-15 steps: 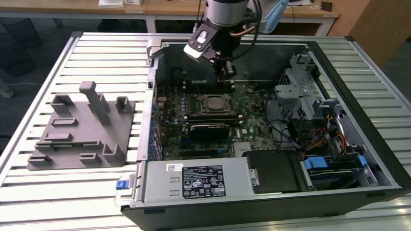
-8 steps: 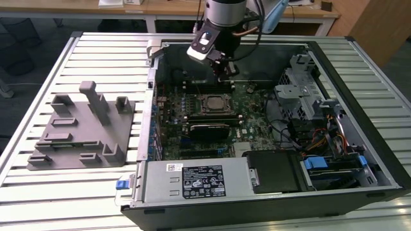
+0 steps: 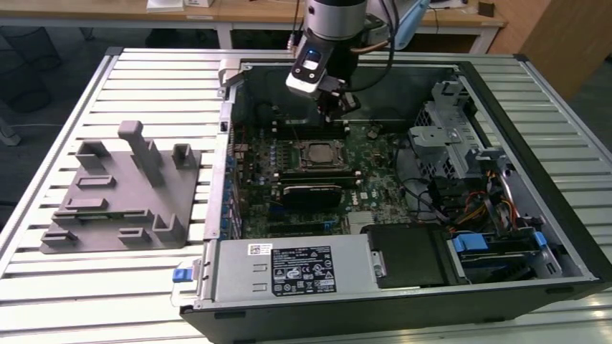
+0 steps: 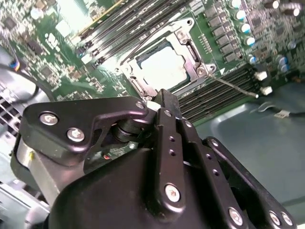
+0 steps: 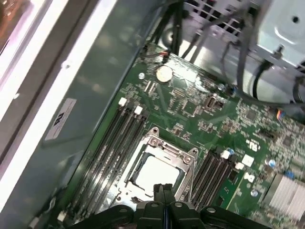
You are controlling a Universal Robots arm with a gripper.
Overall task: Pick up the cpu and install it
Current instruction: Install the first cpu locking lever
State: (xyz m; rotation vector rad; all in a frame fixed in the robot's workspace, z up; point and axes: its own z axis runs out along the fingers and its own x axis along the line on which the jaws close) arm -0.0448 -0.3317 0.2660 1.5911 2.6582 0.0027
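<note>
Cpu (image 4: 164, 67) seated flat in the metal-framed socket (image 4: 191, 53) near the middle of the green circuit board (image 4: 62, 71), pale silvery top facing up and bright in both wrist views. Rows of long memory slots (image 4: 224, 95) on two opposite sides of the socket. Thin metal lever (image 4: 236, 87) slanting out from one socket corner across one row of slots.

Fingers (image 4: 167, 119) pressed together, pinching nothing, tips over the socket's rim and just beside the cpu. Contact with the frame impossible to tell.

In the exterior view, circuit board lying inside an open computer case (image 3: 402, 315). Case resting on the slatted metal counter (image 3: 125, 301), filling the counter's half toward the exterior view's right. Arm (image 3: 335, 21) hanging over the case's far wall, fingers low above the board. Smooth black block (image 3: 311, 193) on the board past a row of slots from the socket, on its near side. Grey tray with upright posts (image 3: 120, 208) by the counter's edge on the exterior view's left, outside the case and well apart from the fingers and cpu.
</note>
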